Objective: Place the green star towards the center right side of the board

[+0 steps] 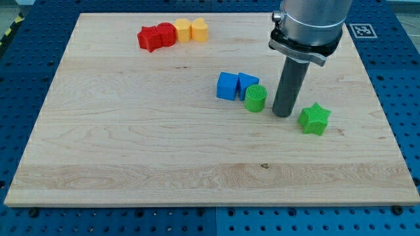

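Observation:
The green star (314, 118) lies on the wooden board (131, 151) right of the middle. My tip (283, 114) rests on the board just left of the star, with a small gap between them. A green cylinder (256, 98) stands just left of my tip, about as close. The rod rises to the arm's grey body at the view's top.
Two blue blocks (228, 86) (247, 83) sit side by side, touching the green cylinder's left. At the view's top left of centre lies a row of two red blocks (149, 37) (166, 33) and two yellow blocks (183, 29) (199, 29).

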Controlling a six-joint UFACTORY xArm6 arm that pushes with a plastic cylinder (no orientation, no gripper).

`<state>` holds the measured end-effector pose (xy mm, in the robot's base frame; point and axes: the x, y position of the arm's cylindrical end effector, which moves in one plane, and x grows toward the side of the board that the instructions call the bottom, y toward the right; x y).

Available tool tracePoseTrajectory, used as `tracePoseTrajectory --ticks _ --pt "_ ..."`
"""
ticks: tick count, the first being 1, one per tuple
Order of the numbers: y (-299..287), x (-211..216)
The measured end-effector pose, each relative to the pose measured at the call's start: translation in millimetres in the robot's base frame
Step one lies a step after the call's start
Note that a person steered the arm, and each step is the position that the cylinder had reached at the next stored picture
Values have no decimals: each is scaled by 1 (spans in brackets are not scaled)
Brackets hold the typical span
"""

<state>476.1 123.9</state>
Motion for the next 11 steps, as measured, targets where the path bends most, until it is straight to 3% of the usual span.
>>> tracePoseTrajectory --ticks 3,4,6,9,11 --pt "68 43" --pt "88 77" --pt "90 77" --pt "99 40" --pt "134 67"
